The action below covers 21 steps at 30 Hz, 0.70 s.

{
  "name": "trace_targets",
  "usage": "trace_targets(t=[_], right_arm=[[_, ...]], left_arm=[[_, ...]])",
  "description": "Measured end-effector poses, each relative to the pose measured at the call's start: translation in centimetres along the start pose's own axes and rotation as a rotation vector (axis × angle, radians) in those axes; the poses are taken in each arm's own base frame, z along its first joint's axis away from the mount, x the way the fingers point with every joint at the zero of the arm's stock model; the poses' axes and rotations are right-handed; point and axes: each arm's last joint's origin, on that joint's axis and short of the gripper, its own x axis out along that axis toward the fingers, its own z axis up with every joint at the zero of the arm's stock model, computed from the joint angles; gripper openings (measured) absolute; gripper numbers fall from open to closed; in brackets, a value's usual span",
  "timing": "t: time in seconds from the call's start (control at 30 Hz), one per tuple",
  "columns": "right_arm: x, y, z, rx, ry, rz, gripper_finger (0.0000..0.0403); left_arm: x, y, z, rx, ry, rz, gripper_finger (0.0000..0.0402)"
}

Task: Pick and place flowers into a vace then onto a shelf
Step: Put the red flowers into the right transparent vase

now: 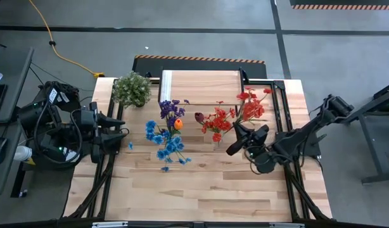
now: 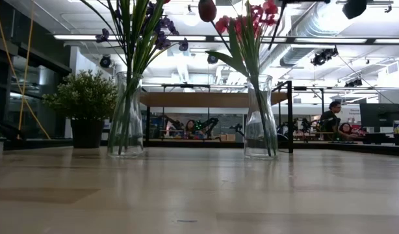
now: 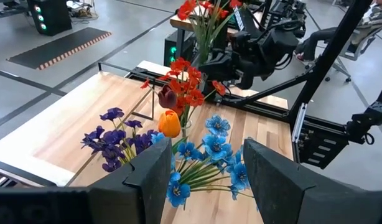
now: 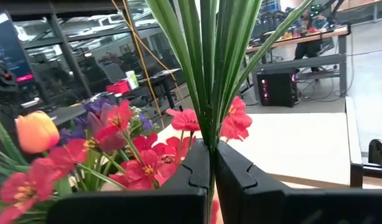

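Observation:
Two clear glass vases stand on the wood table. The left vase (image 2: 126, 114) holds blue, purple and orange flowers (image 1: 166, 133). The right vase (image 2: 259, 117) holds red and maroon flowers (image 1: 216, 121). My right gripper (image 1: 235, 139) is beside the right vase, shut on a red flower's green stem, with its blooms (image 3: 197, 9) above the fingers. My left gripper (image 3: 206, 180) stands open at the table's left side, short of the blue flowers, touching nothing. The shelf (image 1: 201, 85) stands at the far edge. My right gripper pinches the green stem and long leaves (image 4: 209, 134) of a red flower between its two fingers. The fingers lie level, across the stem. The stem stands upright and rises above them. Its lower end is below the fingers.
A bushy potted plant (image 1: 131, 88) sits at the far left corner beside the shelf. Black frame rails (image 1: 283, 114) run along the table's right and left sides. Bare wood lies toward the near edge (image 1: 201, 190).

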Motion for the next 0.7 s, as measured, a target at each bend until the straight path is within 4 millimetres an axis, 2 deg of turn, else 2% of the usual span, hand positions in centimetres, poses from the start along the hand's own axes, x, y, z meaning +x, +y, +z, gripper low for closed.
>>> trace_targets(t=[0.43, 0.7], right_arm=[[1.2, 0.7, -2.3, -0.042, -0.013, -0.041, 0.0000], [1.1, 0.7, -2.4, -0.089, -0.011, -0.039, 0.0000]], left_arm=[[0.0, 0.0, -0.1, 0.004, 0.030, -0.017, 0.0232], [-0.1, 0.3, 0.0, 0.006, 0.034, -0.022, 0.0232]])
